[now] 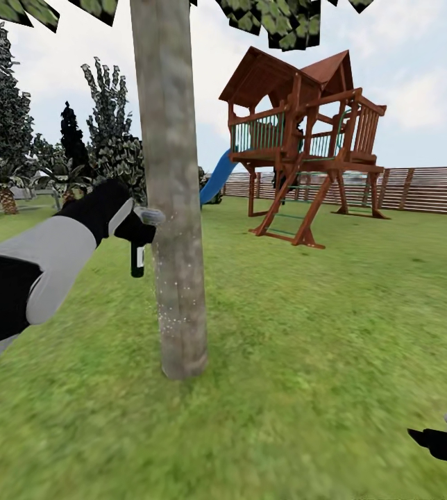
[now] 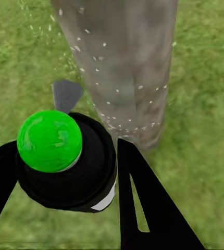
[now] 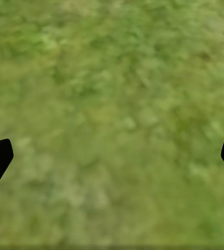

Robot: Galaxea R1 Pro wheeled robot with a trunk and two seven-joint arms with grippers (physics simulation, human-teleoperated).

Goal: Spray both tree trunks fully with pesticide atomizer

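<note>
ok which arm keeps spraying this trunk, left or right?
Left. Its pincer grips the atomizer close beside the speckled tree trunk. The right pincer hangs open and empty over grass, low and away from it.

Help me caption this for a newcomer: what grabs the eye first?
A thick grey tree trunk stands left of centre on the lawn, flecked with white droplets. The left gripper holds a dark atomizer with a bright green top against it. Behind, right of the trunk, rises a red-brown wooden playhouse.
</note>
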